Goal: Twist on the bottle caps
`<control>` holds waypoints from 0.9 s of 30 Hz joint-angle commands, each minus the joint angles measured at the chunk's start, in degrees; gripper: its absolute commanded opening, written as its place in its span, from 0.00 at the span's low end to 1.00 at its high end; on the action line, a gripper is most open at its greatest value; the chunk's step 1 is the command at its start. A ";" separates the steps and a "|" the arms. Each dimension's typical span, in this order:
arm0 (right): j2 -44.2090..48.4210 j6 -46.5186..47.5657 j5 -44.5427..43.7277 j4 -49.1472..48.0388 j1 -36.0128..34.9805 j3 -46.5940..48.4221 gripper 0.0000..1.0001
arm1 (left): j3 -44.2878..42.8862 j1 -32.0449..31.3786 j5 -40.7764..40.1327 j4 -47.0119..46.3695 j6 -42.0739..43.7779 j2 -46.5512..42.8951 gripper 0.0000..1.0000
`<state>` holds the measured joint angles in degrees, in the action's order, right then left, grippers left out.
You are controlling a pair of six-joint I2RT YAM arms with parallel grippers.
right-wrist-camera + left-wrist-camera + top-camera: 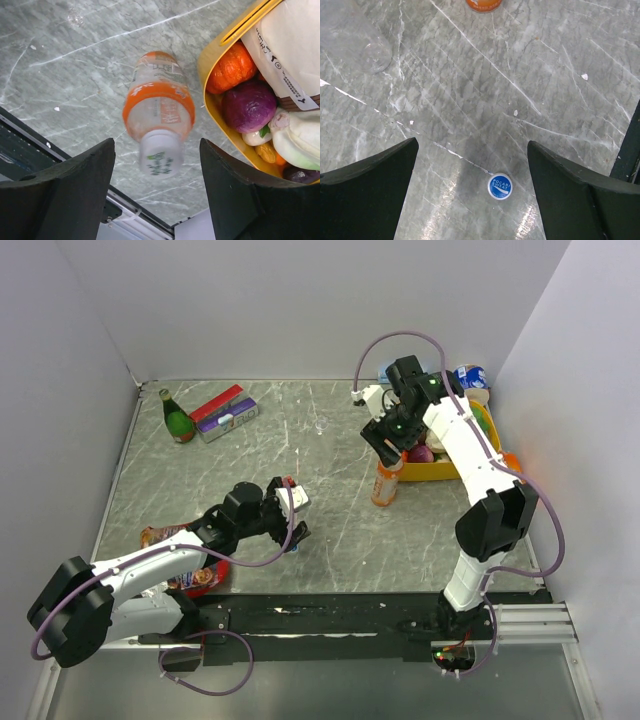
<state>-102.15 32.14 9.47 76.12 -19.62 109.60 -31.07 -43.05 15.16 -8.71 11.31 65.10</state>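
The bottle (159,107) stands right of centre on the tabletop (330,430). Its whitish cap (160,159) is blurred, and the right end effector (157,145) hangs spread above it. 1 blue cap (499,186) lies near-left, between the spread jaws of the left end effector (472,144).

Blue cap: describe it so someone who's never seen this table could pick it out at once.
On the grey marbled table, find the left arm's open end effector. The blue cap lies flat on the tabletop under the gap between its fingers. It is a tiny blue disc with white lettering, unlike the whitish cap on the orange bottle.
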 commanded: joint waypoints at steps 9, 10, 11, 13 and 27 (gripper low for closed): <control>1.68 -0.14 12.55 -7.72 0.63 6.41 1.00 | -1.54 0.59 -3.90 2.20 -1.29 -1.90 0.96; 2.04 -1.19 13.98 -12.00 0.37 5.98 1.00 | -1.28 0.77 -4.52 3.42 -1.03 -2.86 0.96; 2.13 -3.29 15.21 -13.87 0.19 5.71 1.00 | -1.10 0.95 -4.44 3.96 -0.94 -5.48 0.96; 1.43 -4.97 16.01 -17.74 -1.65 5.45 1.00 | -0.75 1.30 -3.74 6.58 -0.50 -9.09 0.96; -9.03 -9.99 14.52 -40.33 -9.39 4.49 0.90 | -9.09 6.83 -2.33 17.49 1.00 -9.91 0.98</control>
<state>-109.97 24.38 23.88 43.16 -28.23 113.36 -35.88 -37.82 12.08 6.83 11.75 55.00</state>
